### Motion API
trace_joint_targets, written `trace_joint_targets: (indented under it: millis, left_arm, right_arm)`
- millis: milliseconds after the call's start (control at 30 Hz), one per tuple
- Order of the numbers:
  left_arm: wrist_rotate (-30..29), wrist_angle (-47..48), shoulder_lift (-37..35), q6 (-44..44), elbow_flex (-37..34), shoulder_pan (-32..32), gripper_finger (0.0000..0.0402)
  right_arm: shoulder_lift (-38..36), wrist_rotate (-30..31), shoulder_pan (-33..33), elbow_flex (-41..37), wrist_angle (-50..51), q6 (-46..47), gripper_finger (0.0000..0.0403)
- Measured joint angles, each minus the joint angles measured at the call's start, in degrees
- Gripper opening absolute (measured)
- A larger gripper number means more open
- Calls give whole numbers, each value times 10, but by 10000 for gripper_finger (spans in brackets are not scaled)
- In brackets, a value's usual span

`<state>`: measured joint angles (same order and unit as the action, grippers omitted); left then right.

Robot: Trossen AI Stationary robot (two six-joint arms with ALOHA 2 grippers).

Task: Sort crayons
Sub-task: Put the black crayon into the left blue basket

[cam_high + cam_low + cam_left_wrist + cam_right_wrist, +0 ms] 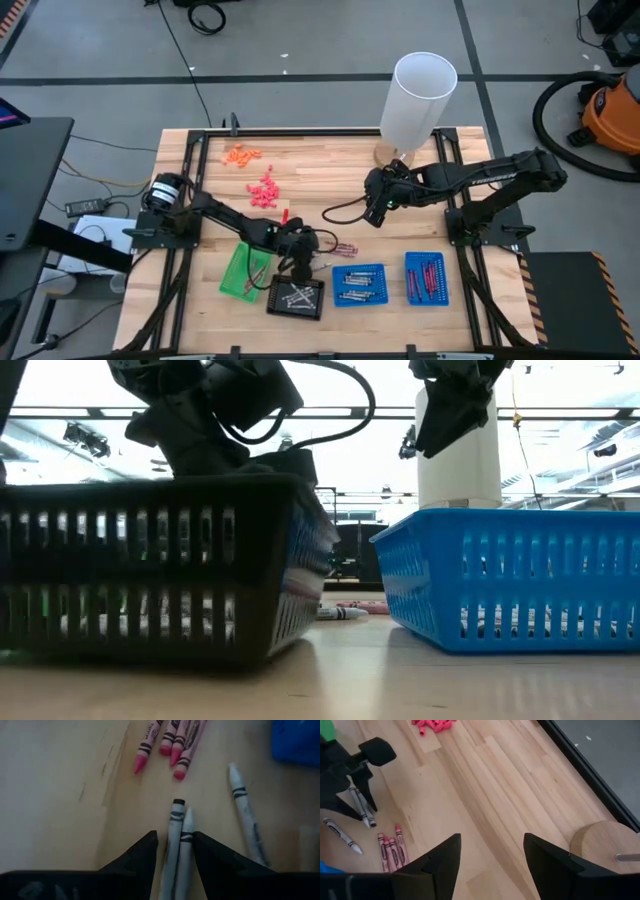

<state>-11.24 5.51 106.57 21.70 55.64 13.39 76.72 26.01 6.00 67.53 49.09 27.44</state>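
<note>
Two grey-white crayons [179, 840] lie side by side on the wooden table. My left gripper [176, 850] is open and slants down over them, one finger on each side of the pair. Several maroon crayons [172, 740] lie close together just beyond, and one more grey-white crayon [245, 815] lies apart. The right wrist view shows the pair [362, 810] flat on the table under the left fingers. My right gripper [378, 215] hangs open above the table's middle, with nothing between its fingers [445, 860].
A green tray [245, 270], a black tray [296, 296] and two blue trays [358, 285] [426, 277] line the near edge, with crayons inside. Pink bits [263, 190] and orange bits [241, 154] lie far left. A tall white cylinder [420, 95] stands at the far edge.
</note>
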Motion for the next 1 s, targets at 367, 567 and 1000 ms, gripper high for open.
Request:
trace_joint_targets:
  millis: [367,567,1000]
  left_arm:
    - [148,11,-2,-136,0,-72,142]
    - [151,22,-24,-122,-5,-79,142]
    - [99,52,-54,-135,-4,-85,142]
  right_arm:
    - [0,-1,2,0,-4,28,224]
    - [0,1,9,0,-5,34,224]
    - [0,16,10,0,-24,41,224]
